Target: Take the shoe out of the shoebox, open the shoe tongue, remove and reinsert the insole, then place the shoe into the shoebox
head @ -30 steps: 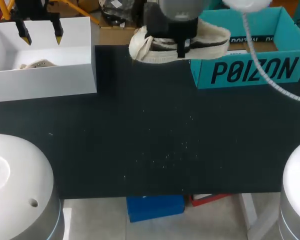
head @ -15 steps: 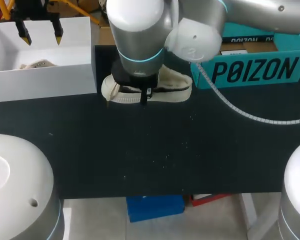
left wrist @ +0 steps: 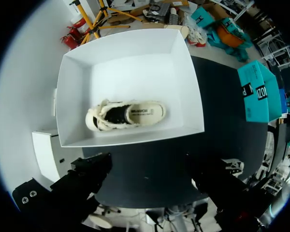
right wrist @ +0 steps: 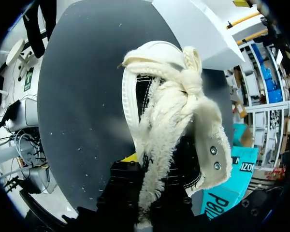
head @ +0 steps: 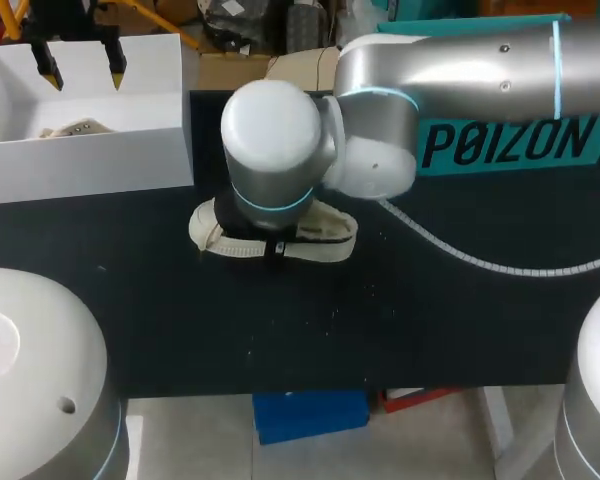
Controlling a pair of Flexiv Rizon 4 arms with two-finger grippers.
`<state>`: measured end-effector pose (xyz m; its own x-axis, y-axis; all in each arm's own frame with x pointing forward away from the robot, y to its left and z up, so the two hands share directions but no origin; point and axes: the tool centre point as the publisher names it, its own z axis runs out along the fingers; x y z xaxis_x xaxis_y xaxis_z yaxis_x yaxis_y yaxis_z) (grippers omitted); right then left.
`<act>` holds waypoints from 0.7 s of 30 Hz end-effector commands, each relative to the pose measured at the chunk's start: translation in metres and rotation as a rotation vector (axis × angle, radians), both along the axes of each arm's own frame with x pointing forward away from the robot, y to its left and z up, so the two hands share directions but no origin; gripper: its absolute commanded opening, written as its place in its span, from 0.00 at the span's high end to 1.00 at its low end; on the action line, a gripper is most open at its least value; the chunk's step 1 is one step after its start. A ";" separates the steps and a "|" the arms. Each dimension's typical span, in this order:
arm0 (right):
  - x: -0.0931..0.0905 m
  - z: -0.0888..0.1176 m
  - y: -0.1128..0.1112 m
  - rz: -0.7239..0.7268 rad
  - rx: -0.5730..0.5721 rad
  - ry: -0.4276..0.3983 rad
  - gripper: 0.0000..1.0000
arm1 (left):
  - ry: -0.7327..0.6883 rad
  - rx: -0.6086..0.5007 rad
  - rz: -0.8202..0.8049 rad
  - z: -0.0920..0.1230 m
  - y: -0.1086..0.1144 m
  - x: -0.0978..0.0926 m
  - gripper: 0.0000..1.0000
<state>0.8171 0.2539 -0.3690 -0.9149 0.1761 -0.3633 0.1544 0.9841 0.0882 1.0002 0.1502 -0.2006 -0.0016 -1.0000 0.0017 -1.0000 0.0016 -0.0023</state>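
Cream shoe (head: 325,240), pinched by the right gripper (right wrist: 157,169), has come down from the teal shoebox (head: 500,145) onto the black table (head: 430,320), so the taking-out step looks nearly done.

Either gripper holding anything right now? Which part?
Right gripper holds the cream shoe at its midsection, across the laced upper. Left gripper is open, empty, above the white box.

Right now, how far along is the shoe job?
Done: the shoe is out of the teal shoebox. In hand: the right gripper holds it low over the black table. To do: opening the tongue, pulling and refitting the insole, then boxing it. The left gripper hangs open over the white box.
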 end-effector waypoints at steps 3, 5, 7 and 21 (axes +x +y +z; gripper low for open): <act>0.005 -0.030 -0.006 0.057 -0.018 -0.007 1.00 | 0.001 0.001 0.001 0.000 0.000 0.000 0.00; 0.007 -0.037 -0.010 0.070 -0.038 0.001 1.00 | 0.001 0.001 0.001 0.000 0.000 0.000 0.00; 0.007 -0.042 -0.013 0.075 -0.054 0.011 1.00 | 0.001 0.001 0.001 0.000 0.000 0.000 0.00; 0.004 -0.007 -0.031 0.015 -0.094 0.143 0.00 | 0.001 0.001 0.001 0.000 0.000 0.000 0.00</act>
<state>0.8184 0.2283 -0.4032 -0.9502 0.1391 -0.2789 0.1520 0.9881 -0.0251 1.0002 0.1502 -0.2005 -0.0015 -1.0000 0.0018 -1.0000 0.0015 -0.0024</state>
